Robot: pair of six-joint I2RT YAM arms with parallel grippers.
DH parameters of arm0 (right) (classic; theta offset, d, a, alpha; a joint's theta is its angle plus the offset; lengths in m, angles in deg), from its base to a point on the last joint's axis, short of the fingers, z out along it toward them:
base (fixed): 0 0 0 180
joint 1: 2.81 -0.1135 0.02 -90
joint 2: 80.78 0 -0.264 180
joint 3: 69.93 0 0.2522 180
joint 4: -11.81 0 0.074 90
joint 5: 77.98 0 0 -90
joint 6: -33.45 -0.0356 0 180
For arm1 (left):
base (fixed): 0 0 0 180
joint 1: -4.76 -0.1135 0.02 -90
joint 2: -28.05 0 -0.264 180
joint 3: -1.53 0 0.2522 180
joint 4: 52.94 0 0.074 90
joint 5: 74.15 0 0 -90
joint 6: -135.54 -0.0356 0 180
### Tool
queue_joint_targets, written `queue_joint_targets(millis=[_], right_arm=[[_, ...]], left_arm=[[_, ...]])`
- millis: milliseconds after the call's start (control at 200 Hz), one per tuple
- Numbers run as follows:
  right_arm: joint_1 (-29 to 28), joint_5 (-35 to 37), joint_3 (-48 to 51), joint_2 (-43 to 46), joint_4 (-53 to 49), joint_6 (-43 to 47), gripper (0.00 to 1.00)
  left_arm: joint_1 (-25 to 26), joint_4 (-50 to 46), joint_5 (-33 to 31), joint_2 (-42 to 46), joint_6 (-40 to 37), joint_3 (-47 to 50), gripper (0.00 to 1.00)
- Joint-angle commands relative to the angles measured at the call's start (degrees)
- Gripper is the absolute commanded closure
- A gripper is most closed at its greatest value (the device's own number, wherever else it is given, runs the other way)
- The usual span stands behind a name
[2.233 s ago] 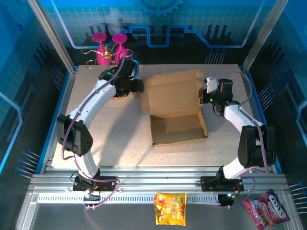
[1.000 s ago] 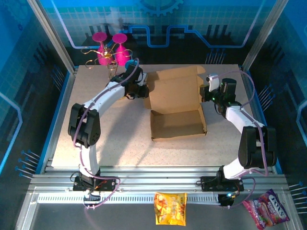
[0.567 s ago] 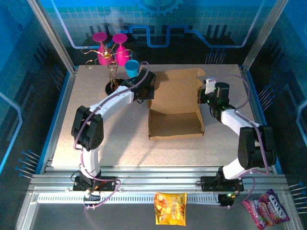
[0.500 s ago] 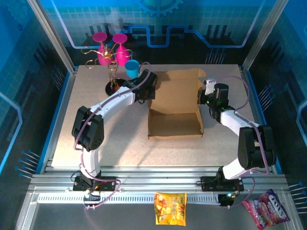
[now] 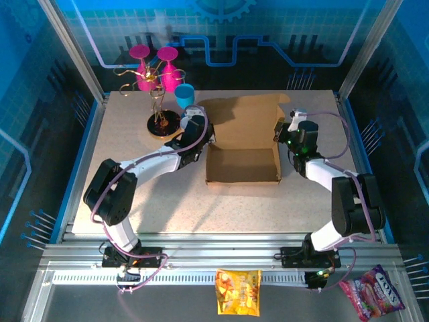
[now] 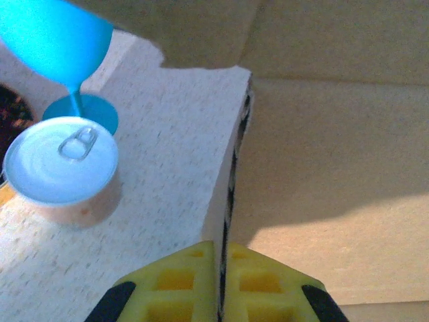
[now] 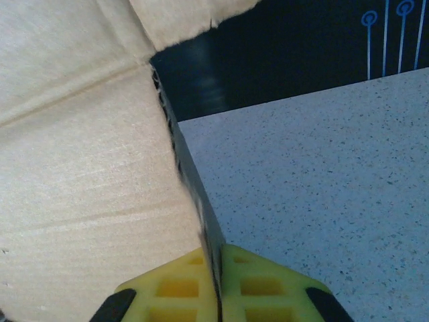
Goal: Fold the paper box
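- Set on the table [image 5: 134, 181] toward its far side, between the two arms: the box [image 5: 242, 168], open side up.
- Done so far, judging from the overhead view: front and side walls raised into a shallow tray, with the lid [image 5: 244, 121] tipped up at the back.
- Clamped shut on the raised lid's left side with the left claw [image 5: 203, 139]; seen from that wrist, a cardboard edge caught between the yellow pads [image 6: 177, 288] (no gap to speak of).
- Pinched just as tight on the lid's right side with the right claw [image 5: 281, 136]; seen from that wrist, the lid's edge running straight into the seam between the pads.
- Hard to tell whether the side walls are locked in place or merely standing upright.
- Left to do, most likely: securing the side walls, bringing the lid down over the tray, and tucking in its tabs. Roughly halfway, at a guess.
- Worth minding on the left: a blue cup [image 6: 57, 40] and a can [image 6: 60, 161] near the held lid, though apart from it.
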Motion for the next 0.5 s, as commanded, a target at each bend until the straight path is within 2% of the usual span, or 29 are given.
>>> queue_joint_targets(millis=[0, 180, 495], right_arm=[[-2.6, -0.9, -1.5, -1.6, 1.5, -4.5, 0.87], [-2.7, -0.9, -1.8, -0.8, 0.0, -7.8, 0.83], [-2.7, -5.9, -4.1, -2.7, -3.8, -10.9, 0.83]], left_arm=[[0.3, 20.7, 3.5, -0.8, -2.7, -0.3, 1.0], [0.5, 35.4, 5.9, -3.1, -4.6, 6.3, 1.0], [0.5, 39.3, 5.7, -4.1, -3.6, 14.4, 1.0]])
